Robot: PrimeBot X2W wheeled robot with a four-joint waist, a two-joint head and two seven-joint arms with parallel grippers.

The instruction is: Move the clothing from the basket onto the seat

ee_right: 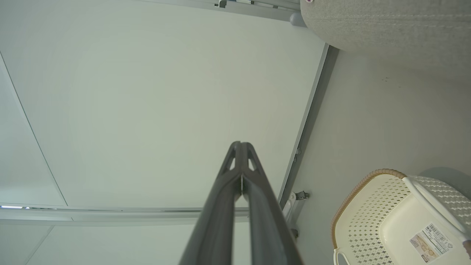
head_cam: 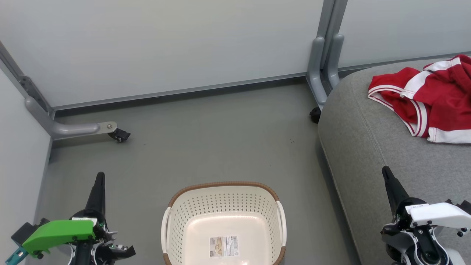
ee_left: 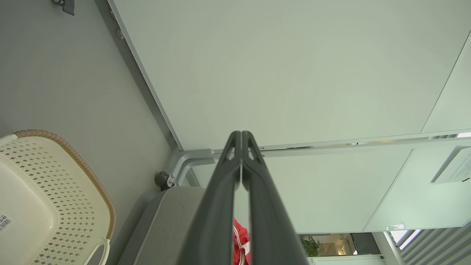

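The red clothing (head_cam: 430, 101) with white striped trim lies crumpled on the grey seat (head_cam: 368, 147) at the upper right; a sliver of the clothing (ee_left: 240, 235) shows between my left fingers. The cream basket (head_cam: 224, 224) with a brown rim stands on the floor at bottom centre, holding nothing but a barcode sticker (head_cam: 223, 246). My left gripper (head_cam: 100, 176) is shut, left of the basket. My right gripper (head_cam: 385, 170) is shut, over the seat's front part. In the wrist views the left gripper (ee_left: 241, 134) and the right gripper (ee_right: 240, 144) have tips pressed together, empty.
White partition panels (head_cam: 165, 48) wall in the grey floor (head_cam: 206, 136). Their grey wheeled feet stand at the left (head_cam: 88, 129) and beside the seat's far corner (head_cam: 320, 92). The basket (ee_left: 44, 198) and the seat (ee_left: 169, 221) also appear in the left wrist view.
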